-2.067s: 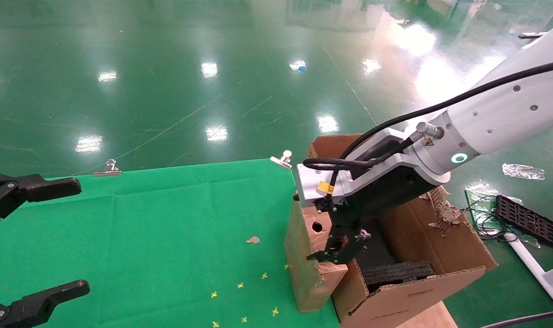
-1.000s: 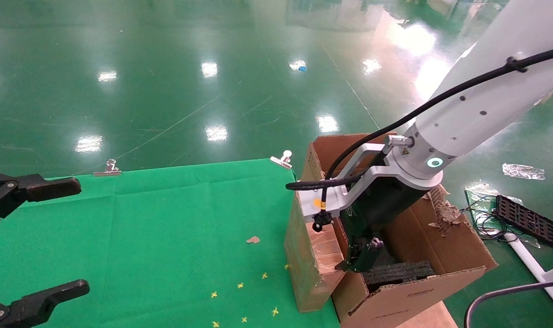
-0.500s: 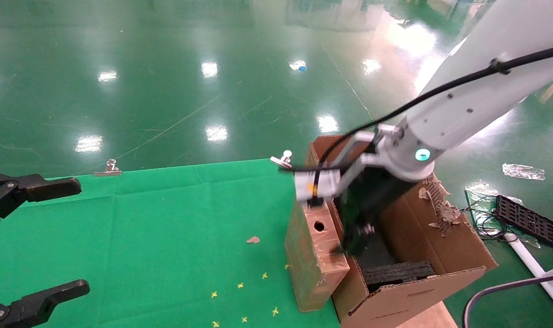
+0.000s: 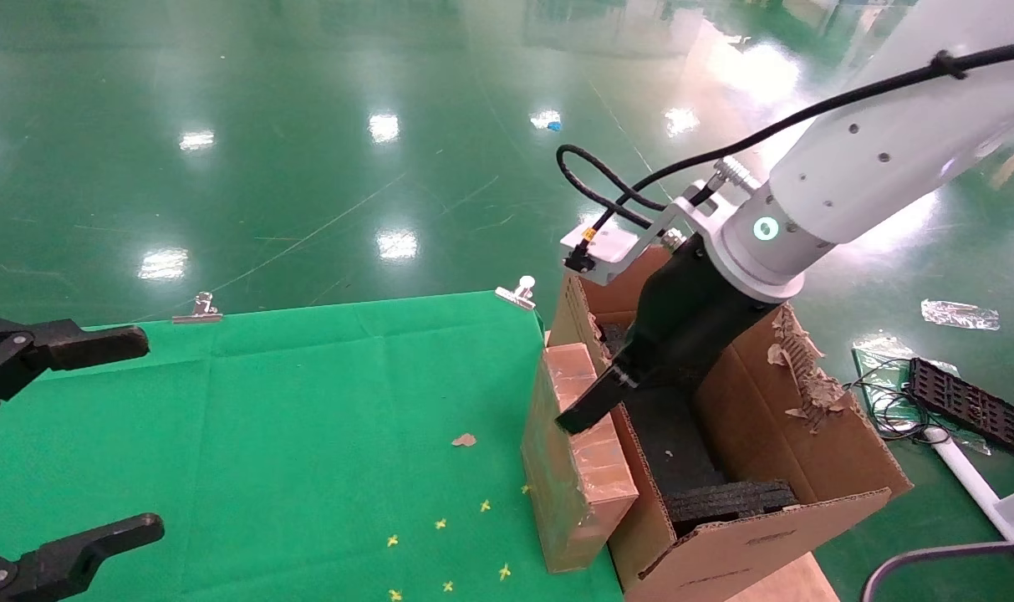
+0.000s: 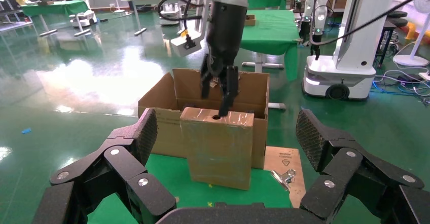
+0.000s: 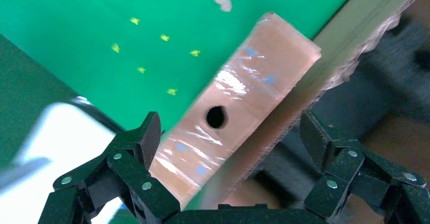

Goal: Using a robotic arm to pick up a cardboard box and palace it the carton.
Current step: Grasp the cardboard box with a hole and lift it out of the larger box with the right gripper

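Note:
The small taped cardboard box (image 4: 575, 468) stands upright at the green table's right edge, leaning against the carton's (image 4: 766, 535) left wall. It also shows in the left wrist view (image 5: 218, 148) and, with a round hole in its top, in the right wrist view (image 6: 253, 77). My right gripper (image 4: 590, 405) on the white arm hovers open just above the box top, its jaws straddling the box top and the carton wall (image 6: 230, 127). It holds nothing. My left gripper (image 4: 151, 435) is parked open at the table's left, facing the box (image 5: 225, 127).
Black foam (image 4: 724, 502) lies inside the carton. Binder clips (image 4: 519, 293) (image 4: 197, 311) pin the green cloth's far edge. A cardboard scrap (image 4: 464, 440) and yellow marks lie on the cloth. A black tray (image 4: 966, 405) and cables lie on the floor to the right.
My right gripper has moved a little sideways and turned, so it now hangs above the box top. The box and the left arm have not moved.

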{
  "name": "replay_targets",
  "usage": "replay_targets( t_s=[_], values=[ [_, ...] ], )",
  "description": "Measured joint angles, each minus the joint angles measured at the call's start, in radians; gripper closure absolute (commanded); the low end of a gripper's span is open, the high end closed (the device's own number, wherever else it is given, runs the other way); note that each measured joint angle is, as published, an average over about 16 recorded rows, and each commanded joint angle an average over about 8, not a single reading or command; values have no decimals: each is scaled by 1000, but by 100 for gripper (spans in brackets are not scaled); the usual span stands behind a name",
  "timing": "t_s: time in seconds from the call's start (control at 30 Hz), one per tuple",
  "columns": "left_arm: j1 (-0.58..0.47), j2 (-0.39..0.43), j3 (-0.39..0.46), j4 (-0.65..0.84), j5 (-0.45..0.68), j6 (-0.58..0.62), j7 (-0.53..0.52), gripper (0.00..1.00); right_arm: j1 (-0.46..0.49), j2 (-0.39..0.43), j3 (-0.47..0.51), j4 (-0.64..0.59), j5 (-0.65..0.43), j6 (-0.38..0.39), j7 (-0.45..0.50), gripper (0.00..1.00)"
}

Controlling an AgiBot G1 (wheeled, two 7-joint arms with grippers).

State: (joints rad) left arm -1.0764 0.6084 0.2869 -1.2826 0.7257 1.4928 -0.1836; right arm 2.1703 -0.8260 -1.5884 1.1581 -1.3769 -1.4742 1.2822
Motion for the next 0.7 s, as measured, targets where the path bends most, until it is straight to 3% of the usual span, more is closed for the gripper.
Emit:
replay_targets(
  t_s=[0.3,0.33,0.4,0.53,0.6,0.7],
  values=[
    [0,0,1,0,0,0,0,0,-61,-64,-12,-170,52,-12,65,0],
    [0,0,1,0,0,0,0,0,-66,-70,-15,-183,53,-13,67,3],
    [0,0,1,0,-1,0,0,0,-74,-84,-20,-205,51,-16,69,21],
    [0,0,1,0,-1,0,1,0,-85,-107,-32,-231,41,-23,74,71],
    [0,0,1,0,-1,-1,1,7,-88,-115,-37,-236,35,-26,77,92],
    [0,-1,1,0,-1,-1,1,31,-90,-124,-45,-237,26,-32,84,100]
  ],
)
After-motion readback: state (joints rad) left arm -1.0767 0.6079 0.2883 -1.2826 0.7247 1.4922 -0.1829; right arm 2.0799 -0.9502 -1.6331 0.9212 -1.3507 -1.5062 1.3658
